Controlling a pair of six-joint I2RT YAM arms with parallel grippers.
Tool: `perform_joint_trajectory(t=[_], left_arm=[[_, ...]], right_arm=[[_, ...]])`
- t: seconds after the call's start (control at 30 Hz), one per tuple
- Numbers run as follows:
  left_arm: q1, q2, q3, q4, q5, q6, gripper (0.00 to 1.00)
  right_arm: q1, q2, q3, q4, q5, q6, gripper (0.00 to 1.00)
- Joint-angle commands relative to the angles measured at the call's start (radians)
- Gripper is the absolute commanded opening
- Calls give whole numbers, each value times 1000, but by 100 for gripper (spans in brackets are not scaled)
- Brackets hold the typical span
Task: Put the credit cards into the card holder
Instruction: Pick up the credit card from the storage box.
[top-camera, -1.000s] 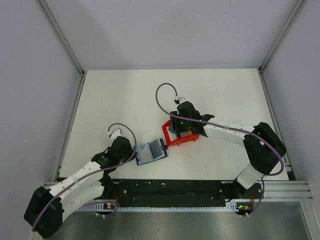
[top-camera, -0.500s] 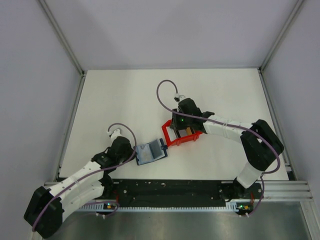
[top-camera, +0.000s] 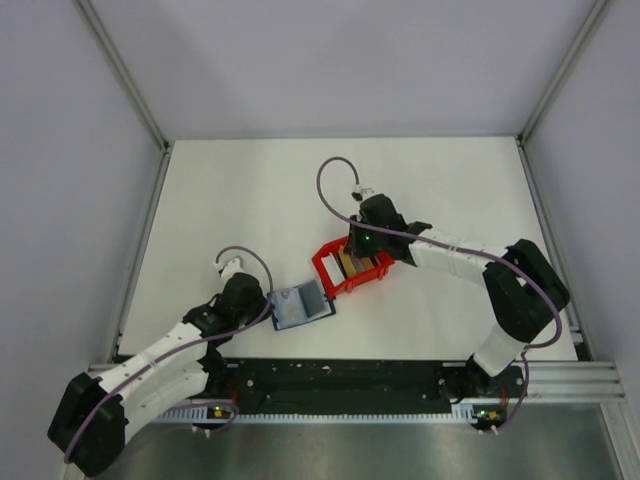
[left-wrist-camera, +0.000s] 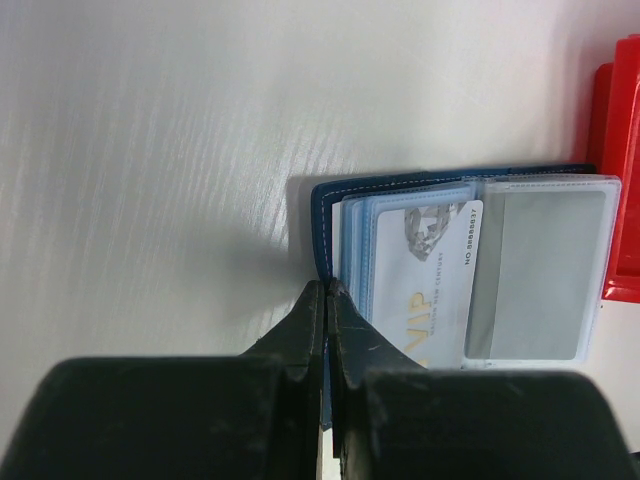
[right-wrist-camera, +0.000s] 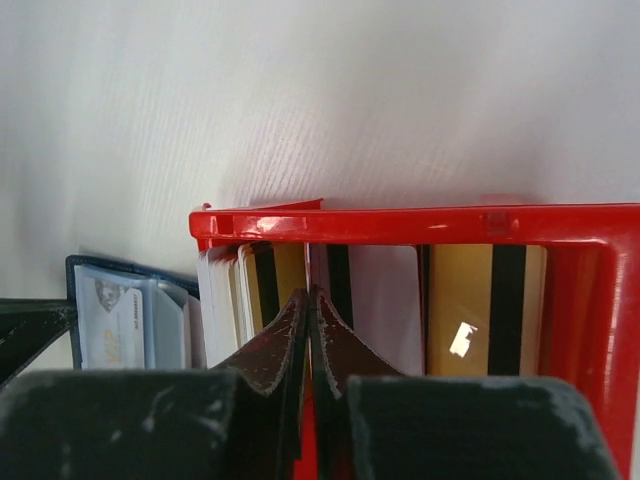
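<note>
The card holder (top-camera: 300, 305) lies open on the table, dark blue outside with clear pockets (left-wrist-camera: 540, 270) and a white VIP card (left-wrist-camera: 430, 280) in one pocket. My left gripper (left-wrist-camera: 328, 288) is shut on the edge of its blue cover. Several credit cards (right-wrist-camera: 480, 300), gold and white with black stripes, stand in the red bin (right-wrist-camera: 400, 222). My right gripper (right-wrist-camera: 310, 292) reaches into the bin with its jaws pressed together on a thin edge between the cards, which looks like one card seen edge-on. The bin's near wall is hidden under the fingers.
The red bin (top-camera: 322, 262) sits just right of the card holder, nearly touching it. The card holder (right-wrist-camera: 120, 320) and my left fingers (right-wrist-camera: 30, 330) show at the left of the right wrist view. Aluminium rails frame the white table.
My right gripper went from open to shut inside the bin. The red bin shifted and turned a little toward the card holder. The left arm and the card holder stayed still.
</note>
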Motion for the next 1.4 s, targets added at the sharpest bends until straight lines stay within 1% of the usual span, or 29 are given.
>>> perform_joint_trajectory(t=[0.0, 0.2, 0.3, 0.4, 0.47, 0.6, 0.63, 0.7, 0.9, 1.0, 1.1, 1.3, 1.37], left_arm=[[-2, 2, 30, 29, 0, 10, 0], [-2, 2, 31, 30, -2, 11, 0], [-2, 3, 30, 30, 2, 11, 0], [-2, 3, 27, 34, 2, 11, 0], [-2, 5, 25, 35, 2, 11, 0], [-2, 5, 21, 40, 3, 10, 0], [-2, 5, 21, 40, 3, 10, 0], [-4, 5, 21, 38, 2, 11, 0], [-4, 5, 22, 40, 0, 13, 0], [-2, 5, 21, 41, 3, 13, 0], [-4, 5, 21, 49, 8, 14, 0], [-2, 6, 19, 52, 11, 16, 0], [-4, 5, 19, 53, 12, 17, 0]], right_arm=[[-10, -67, 4, 46, 6, -5, 0], [-12, -67, 11, 20, 48, -40, 0], [-12, -66, 25, -16, 104, -78, 4], [-12, -49, 40, -54, 143, -109, 4], [-12, -38, 42, -65, 150, -126, 6], [-12, -17, 47, -77, 149, -132, 6], [-12, -15, 47, -77, 144, -132, 2], [-12, -23, 40, -60, 134, -121, 0], [-13, -127, -1, 29, 83, -97, 0], [-12, -149, 1, 30, 52, -95, 0], [-7, -117, 11, 3, 45, -101, 0], [48, -41, 28, -54, 75, -117, 0], [74, -17, 42, -68, 123, -120, 0]])
